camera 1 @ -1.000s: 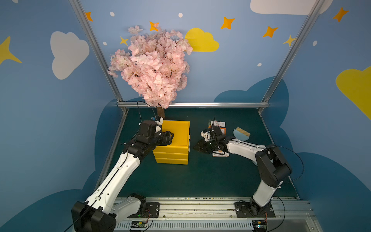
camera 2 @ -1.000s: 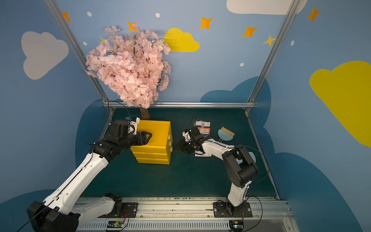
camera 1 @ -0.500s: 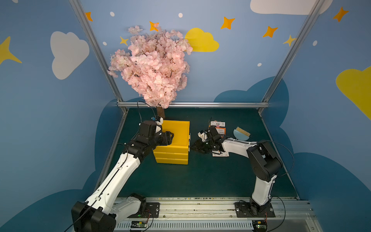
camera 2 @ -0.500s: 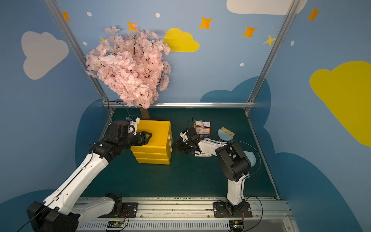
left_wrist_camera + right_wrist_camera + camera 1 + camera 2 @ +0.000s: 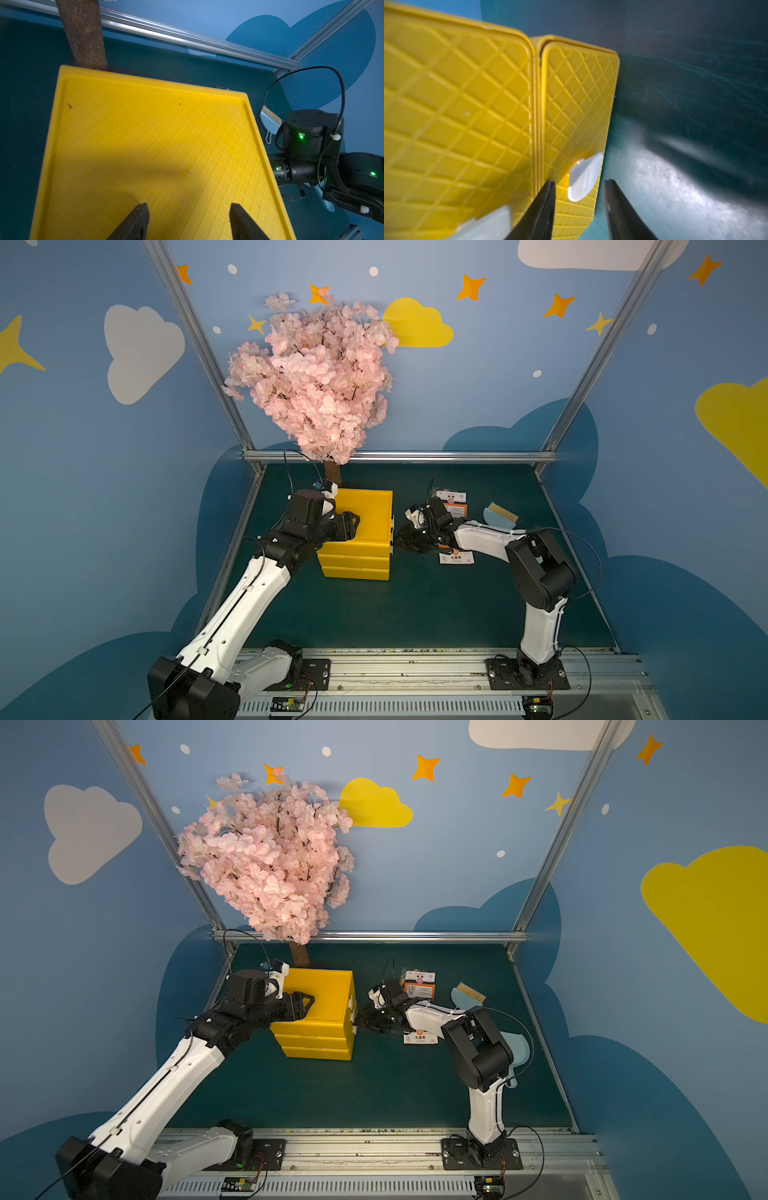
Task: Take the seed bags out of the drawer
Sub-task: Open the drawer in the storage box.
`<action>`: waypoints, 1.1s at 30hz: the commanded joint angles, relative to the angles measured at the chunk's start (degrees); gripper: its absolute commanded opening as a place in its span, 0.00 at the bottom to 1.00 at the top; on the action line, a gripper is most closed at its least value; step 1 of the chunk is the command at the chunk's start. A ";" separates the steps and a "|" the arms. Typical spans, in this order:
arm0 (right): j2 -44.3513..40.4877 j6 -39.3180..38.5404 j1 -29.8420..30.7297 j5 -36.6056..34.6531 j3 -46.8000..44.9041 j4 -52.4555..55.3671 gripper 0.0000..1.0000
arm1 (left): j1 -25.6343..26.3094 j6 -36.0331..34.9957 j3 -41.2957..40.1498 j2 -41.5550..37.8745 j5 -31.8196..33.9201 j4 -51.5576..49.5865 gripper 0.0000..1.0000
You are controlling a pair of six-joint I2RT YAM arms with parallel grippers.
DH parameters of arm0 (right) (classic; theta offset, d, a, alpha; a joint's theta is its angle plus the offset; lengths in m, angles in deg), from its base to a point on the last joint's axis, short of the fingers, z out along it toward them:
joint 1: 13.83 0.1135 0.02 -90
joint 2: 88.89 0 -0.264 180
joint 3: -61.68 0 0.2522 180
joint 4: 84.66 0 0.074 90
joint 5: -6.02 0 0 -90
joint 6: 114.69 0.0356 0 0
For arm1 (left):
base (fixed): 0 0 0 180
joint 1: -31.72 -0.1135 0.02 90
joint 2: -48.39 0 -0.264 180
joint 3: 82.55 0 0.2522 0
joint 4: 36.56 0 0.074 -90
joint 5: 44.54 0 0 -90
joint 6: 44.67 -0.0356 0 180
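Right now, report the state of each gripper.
Left gripper: open, empty, over the top of the yellow drawer unit.
Right gripper: open, straddling a white drawer handle, not clamped on it.

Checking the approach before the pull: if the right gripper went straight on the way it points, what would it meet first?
Most likely the small white plastic handle on a yellow ribbed plastic drawer front: it sits just ahead, between the right gripper's open fingers. Depth is unclear.
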 commanded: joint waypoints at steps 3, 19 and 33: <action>2.15 -1.58 1.08 -0.90 2.98 2.96 0.39 | 0.58 1.85 -4.13 2.29 -1.18 -14.29 0.67; 0.26 -4.89 1.44 -5.96 4.97 10.69 0.00 | 0.52 1.99 -4.00 2.37 -1.01 -14.25 0.67; -5.97 -10.26 -1.57 -11.16 6.52 22.71 0.00 | 0.59 2.15 -4.07 2.30 -1.00 -13.99 0.67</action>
